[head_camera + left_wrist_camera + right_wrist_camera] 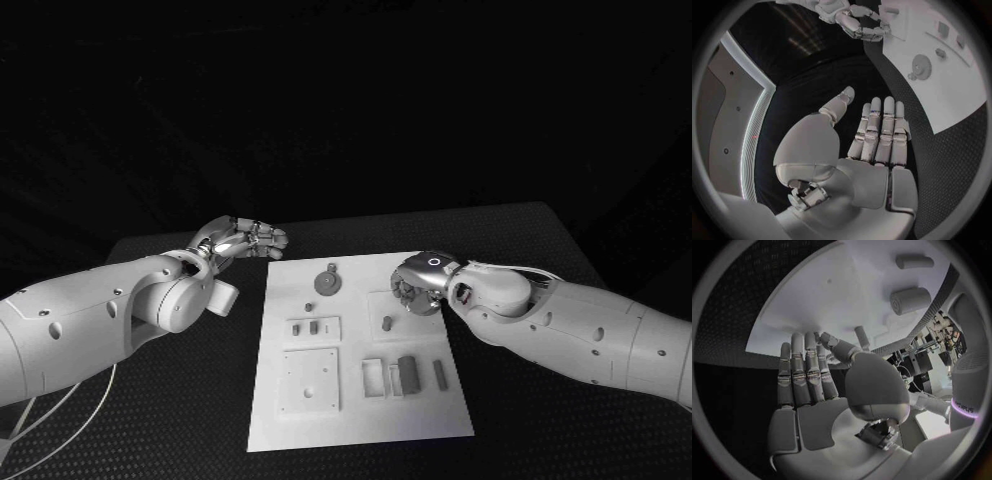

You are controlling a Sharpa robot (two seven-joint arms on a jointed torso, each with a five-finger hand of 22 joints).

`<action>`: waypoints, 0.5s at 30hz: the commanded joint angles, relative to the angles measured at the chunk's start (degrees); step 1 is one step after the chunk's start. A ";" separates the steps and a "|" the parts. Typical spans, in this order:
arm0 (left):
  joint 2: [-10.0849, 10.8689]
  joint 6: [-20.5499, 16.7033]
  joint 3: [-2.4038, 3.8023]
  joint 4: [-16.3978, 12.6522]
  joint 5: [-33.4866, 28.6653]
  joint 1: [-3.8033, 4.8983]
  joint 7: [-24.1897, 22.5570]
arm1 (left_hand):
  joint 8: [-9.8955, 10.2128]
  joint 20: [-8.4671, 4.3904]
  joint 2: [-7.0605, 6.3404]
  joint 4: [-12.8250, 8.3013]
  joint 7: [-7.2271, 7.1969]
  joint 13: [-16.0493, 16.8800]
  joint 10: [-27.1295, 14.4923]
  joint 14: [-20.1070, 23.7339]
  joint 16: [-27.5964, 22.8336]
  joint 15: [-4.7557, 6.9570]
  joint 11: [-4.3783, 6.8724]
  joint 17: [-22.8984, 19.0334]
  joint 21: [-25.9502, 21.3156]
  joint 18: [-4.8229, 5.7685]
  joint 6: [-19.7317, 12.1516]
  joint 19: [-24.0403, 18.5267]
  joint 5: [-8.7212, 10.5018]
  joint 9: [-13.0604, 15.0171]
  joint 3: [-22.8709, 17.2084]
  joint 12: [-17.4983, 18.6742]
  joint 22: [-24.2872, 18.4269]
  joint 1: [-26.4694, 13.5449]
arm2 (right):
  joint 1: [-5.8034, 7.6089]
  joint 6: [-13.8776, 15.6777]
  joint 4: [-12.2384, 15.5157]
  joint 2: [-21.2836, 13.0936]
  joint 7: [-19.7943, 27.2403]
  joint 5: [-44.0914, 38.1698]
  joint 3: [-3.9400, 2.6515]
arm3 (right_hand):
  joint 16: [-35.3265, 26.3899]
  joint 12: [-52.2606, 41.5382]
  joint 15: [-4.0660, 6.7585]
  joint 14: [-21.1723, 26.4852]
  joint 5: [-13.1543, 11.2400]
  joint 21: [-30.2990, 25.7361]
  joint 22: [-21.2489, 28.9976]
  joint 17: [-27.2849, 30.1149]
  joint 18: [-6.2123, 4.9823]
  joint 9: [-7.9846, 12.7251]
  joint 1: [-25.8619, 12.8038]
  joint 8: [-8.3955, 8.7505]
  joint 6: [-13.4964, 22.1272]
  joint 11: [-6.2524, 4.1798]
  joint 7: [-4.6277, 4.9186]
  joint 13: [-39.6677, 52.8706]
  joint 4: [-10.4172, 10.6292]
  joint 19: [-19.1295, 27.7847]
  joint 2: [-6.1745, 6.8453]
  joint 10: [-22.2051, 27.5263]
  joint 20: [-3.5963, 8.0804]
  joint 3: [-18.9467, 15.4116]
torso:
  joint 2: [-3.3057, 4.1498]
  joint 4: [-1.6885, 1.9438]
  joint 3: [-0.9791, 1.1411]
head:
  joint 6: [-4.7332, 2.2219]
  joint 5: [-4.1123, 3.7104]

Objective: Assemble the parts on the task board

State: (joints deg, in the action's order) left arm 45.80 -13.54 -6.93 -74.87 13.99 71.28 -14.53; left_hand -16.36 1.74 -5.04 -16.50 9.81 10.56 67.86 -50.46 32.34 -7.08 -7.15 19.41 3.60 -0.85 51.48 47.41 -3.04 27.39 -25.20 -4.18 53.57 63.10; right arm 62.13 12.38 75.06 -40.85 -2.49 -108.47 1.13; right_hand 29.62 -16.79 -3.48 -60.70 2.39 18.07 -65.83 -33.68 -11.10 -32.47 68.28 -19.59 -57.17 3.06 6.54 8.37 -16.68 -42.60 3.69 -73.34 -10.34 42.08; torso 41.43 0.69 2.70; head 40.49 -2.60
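The white task board (361, 410) lies in the middle of the black table. On it are a round gear-like part (329, 283), small grey parts (304, 327) in a recess, a short peg (387, 323) and two dark bars (408, 372). My left hand (242, 238) hovers off the board's far left corner; its fingers (878, 131) are straight and hold nothing. My right hand (421, 285) is over the board's far right part, with its fingers (807, 371) closed on a part. Two cylinders (909, 300) and a peg (862, 337) lie on the board (829, 290) beyond them.
A flat square plate (310, 380) with small holes sits at the board's near left, and a framed slot (372, 378) lies beside the bars. Black table (519, 240) surrounds the board. The gear (919, 65) and my right hand (857, 22) show in the left wrist view.
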 commanded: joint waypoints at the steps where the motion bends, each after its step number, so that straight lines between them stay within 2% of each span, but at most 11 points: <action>1: -0.11 0.52 0.04 0.00 -0.38 0.03 -0.34 | -0.16 0.00 0.40 -0.07 -0.04 -0.10 -0.50 0.10 -0.40 -0.38 -0.08 0.10 0.13 0.28 -0.44 -0.37 0.06 -0.09 0.05 0.19 -0.08 0.07 | -0.05 -0.11 0.66 -0.22 -0.24 0.14 -0.18 | 0.05 -0.03 0.12 -0.33 0.40 -0.26 -0.08 -0.12 -1.15 -0.15 0.36 -0.33 -0.33 -0.04 0.07 0.00 -0.13 -0.46 0.18 -0.42 0.10 0.36 | 0.00 -0.01 0.00 | -0.06 0.02; 8: -0.10 0.59 0.04 0.09 -0.38 0.03 -0.26 | -0.15 0.01 0.39 -0.08 -0.03 -0.12 -0.52 0.09 -0.46 -0.39 -0.09 0.13 0.13 0.28 -0.46 -0.38 0.06 -0.10 0.06 0.19 -0.14 0.05 | 0.00 0.08 1.39 -0.56 -0.33 0.25 -0.96 | 0.04 0.00 0.14 -0.37 0.40 -0.30 -0.10 -0.20 -1.15 -0.23 0.35 -0.35 -0.33 -0.06 0.06 0.06 -0.13 -0.46 0.21 -0.47 0.09 0.40 | 0.03 -0.02 0.01 | -0.08 0.02; 15: -0.13 0.64 0.04 0.14 -0.38 0.03 -0.25 | -0.14 0.03 0.39 -0.07 -0.02 -0.14 -0.55 0.09 -0.53 -0.40 -0.10 0.17 0.14 0.27 -0.49 -0.40 0.06 -0.11 0.07 0.20 -0.20 0.04 | 0.20 -0.08 2.52 -1.25 -0.40 0.75 -1.41 | 0.04 0.04 0.17 -0.44 0.40 -0.35 -0.12 -0.33 -1.17 -0.34 0.31 -0.38 -0.34 -0.08 0.04 0.14 -0.12 -0.50 0.25 -0.55 0.07 0.45 | 0.00 0.03 0.00 | -0.07 0.01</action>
State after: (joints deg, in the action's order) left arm 45.80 -13.51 -6.93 -74.68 13.98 71.27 -14.47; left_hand -16.36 1.74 -5.04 -16.49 9.82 10.52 67.65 -50.46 32.12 -7.08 -7.36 19.52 3.60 -0.85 51.48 47.41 -3.04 27.35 -25.20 -4.18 53.44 63.10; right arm 62.25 12.39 77.16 -41.91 -2.66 -108.05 -0.21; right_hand 29.62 -17.08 -3.32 -60.87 2.89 18.07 -65.88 -33.95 -11.10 -32.77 68.56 -20.30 -57.71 2.76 6.51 8.43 -16.65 -42.60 3.41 -73.81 -10.33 42.42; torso 41.44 0.68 2.71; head 40.40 -2.57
